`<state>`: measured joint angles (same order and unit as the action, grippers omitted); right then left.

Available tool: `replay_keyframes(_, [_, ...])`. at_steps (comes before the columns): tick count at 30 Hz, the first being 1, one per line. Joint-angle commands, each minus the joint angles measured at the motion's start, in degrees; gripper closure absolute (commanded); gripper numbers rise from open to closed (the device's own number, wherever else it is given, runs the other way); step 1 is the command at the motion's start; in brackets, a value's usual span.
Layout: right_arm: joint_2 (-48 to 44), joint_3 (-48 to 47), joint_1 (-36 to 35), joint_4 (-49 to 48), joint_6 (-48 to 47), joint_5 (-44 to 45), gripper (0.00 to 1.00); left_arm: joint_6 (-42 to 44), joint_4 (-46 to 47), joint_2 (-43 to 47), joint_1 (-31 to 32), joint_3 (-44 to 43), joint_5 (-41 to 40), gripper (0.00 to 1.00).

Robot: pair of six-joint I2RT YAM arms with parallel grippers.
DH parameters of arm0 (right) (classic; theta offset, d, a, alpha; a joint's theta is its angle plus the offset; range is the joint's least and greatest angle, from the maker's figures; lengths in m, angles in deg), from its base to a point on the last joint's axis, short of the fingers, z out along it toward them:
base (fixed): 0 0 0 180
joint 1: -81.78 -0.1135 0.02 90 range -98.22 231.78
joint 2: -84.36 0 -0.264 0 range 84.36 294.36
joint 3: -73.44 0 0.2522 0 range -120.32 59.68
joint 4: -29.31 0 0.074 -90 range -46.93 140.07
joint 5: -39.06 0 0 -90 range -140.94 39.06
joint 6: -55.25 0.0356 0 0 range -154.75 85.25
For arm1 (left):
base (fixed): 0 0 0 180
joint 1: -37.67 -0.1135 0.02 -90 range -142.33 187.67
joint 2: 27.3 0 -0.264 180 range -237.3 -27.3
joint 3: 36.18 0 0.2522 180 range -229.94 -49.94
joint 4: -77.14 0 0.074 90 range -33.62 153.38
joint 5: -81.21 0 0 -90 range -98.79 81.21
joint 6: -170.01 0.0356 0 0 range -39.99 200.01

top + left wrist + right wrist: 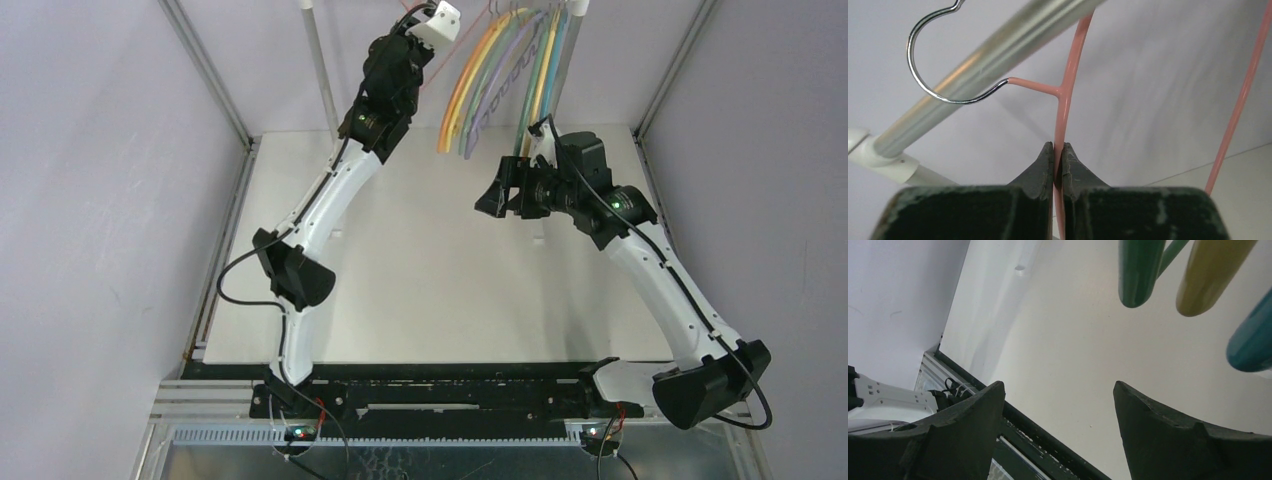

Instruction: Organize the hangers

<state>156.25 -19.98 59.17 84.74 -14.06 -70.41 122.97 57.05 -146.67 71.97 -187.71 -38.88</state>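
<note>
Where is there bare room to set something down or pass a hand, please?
The table is bare between the left arm and right arm, and left of the left arm. The back is crowded, where the hangers dangle by the right gripper.

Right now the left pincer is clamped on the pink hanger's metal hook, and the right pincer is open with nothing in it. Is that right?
Not quite. The left pincer is clamped on the pink hanger at its plastic bar, below the metal hook, not on the hook itself. The left wrist view shows this. The right pincer is open with nothing in it, as you said.
</note>
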Motion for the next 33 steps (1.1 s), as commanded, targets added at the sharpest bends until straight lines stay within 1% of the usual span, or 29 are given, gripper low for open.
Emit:
replay_keyframes(1, [-0.1, 0.1, 0.9, -2.5, -0.1, -0.5, 0.13, -2.2, -1.4, -0.1, -0.4, -1.0, 4.3, 0.99])
replay_keyframes(3, [-0.1, 0.1, 1.0, -2.4, -0.1, -0.6, 0.13, -2.6, -3.1, 0.2, -0.5, 0.3, 4.6, 0.94])
replay_keyframes(6, [-0.2, 0.4, 1.1, -2.5, 0.1, -0.7, 0.13, -3.3, -4.2, 0.6, -0.5, 1.6, 4.8, 0.79])
replay_keyframes(8, [-0.3, 0.6, 1.1, -2.5, 0.1, -0.8, 0.13, -4.3, -4.2, 0.8, -0.5, 1.8, 4.9, 0.72])
replay_keyframes(11, [-0.6, 0.8, 1.1, -2.5, 0.1, -0.8, 0.13, -5.6, -3.4, 1.4, -0.5, 1.8, 4.0, 0.55])
replay_keyframes(12, [-0.7, 1.0, 1.1, -2.5, 0.1, -0.7, 0.13, -6.1, -3.3, 1.8, -0.5, 1.8, 3.6, 0.49])
replay_keyframes(13, [-0.9, 1.2, 1.1, -2.5, 0.1, -0.7, 0.13, -6.8, -3.1, 2.2, -0.5, 1.9, 2.9, 0.39])
replay_keyframes(15, [-1.3, 1.4, 1.2, -2.6, 0.1, -0.8, 0.11, -8.0, -3.1, 3.5, -0.6, 2.2, 1.6, 0.29])
replay_keyframes(17, [-1.7, 1.7, 1.2, -2.6, 0.1, -0.8, 0.11, -9.1, -3.7, 5.3, -0.5, 3.2, 1.1, 0.09])
replay_keyframes(18, [-1.9, 1.8, 1.2, -2.6, 0.1, -0.8, 0.1, -9.6, -4.5, 6.5, -0.5, 3.8, 1.3, 0.02])
replay_keyframes(22, [-2.3, 2.1, 1.2, -2.6, 0.1, 0.0, 0.09, -12.7, -8.5, 12.0, -0.7, 7.9, 3.5, 0.0])
replay_keyframes(23, [-2.4, 2.2, 1.2, -2.5, 0.1, 0.3, 0.03, -13.7, -9.0, 13.7, -0.7, 9.7, 4.1, 0.01])
replay_keyframes(24, [-2.5, 2.3, 1.2, -2.5, 0.1, 0.6, 0.0, -14.6, -9.5, 15.5, -0.7, 11.6, 4.8, 0.0])
replay_keyframes(30, [-4.0, 3.7, 1.2, -2.6, -0.9, 2.3, 0.0, -20.4, -10.6, 26.2, -0.8, 24.0, 8.0, 0.0])
replay_keyframes(33, [-4.8, 4.9, 1.2, -2.7, -2.0, 2.2, 0.0, -23.0, -11.9, 30.3, -1.0, 27.8, 9.8, 0.01])
